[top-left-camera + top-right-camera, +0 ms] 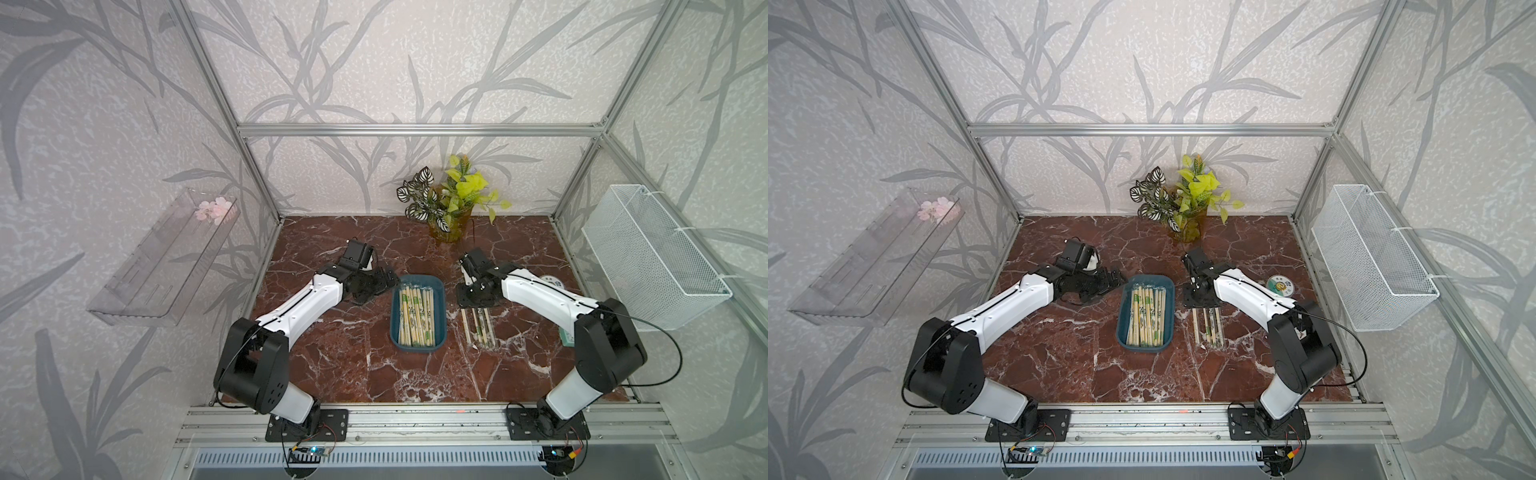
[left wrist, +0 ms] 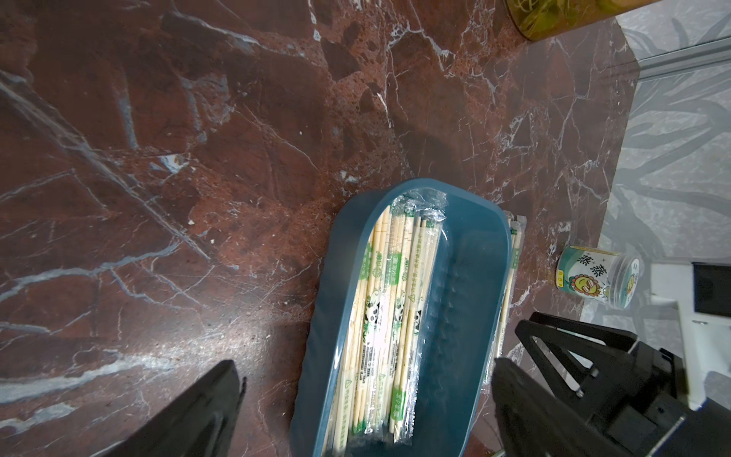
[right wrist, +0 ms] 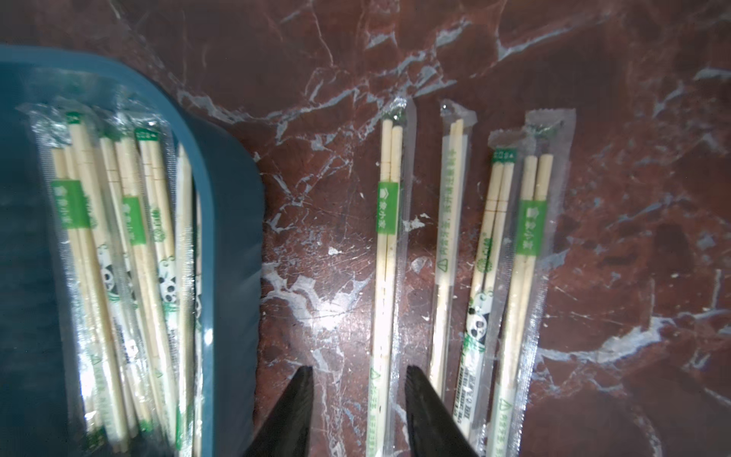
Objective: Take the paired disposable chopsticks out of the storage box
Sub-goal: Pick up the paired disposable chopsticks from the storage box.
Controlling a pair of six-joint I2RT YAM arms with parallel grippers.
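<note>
Remote station inventory, as I read it from the cameras:

1. storage box (image 1: pixel 419 281) (image 1: pixel 1148 279): a dark teal tray at the centre of the red marble desk (image 1: pixel 353 357), its long side running away from the arm bases.
2. paired disposable chopsticks (image 1: pixel 417 318) (image 1: pixel 1147 318) (image 2: pixel 383 316), box stock: a dense layer lying lengthwise inside the tray, in clear sleeves with green bands and panda prints. I cannot count them.
3. four wrapped pairs (image 1: pixel 478 328) (image 1: pixel 1208 328) (image 3: pixel 447 257), desk stock: side by side on the desk just beside the box on the right arm's side. They run parallel to it and none touches it. The wrappers of the two farthest from the box touch.
4. right end effector (image 3: pixel 358 372): fingers apart, straddling the end of the pair nearest the box, with bare desk showing on the box side. It grips nothing.
5. left end effector (image 2: pixel 366 362) (image 1: pixel 384 280): fingers spread wide at the box's far corner on the left arm's side, with the tray's end between them. It holds nothing, and I cannot tell whether it touches the tray.
6. Sundries: a round tin (image 1: pixel 1280 286) (image 2: pixel 593 277) beyond the right arm, a potted plant (image 1: pixel 449 199) at the back wall, a wire basket (image 1: pixel 652 257), and an acrylic shelf (image 1: pixel 162 257) carrying pink blossoms (image 1: pixel 214 207).
</note>
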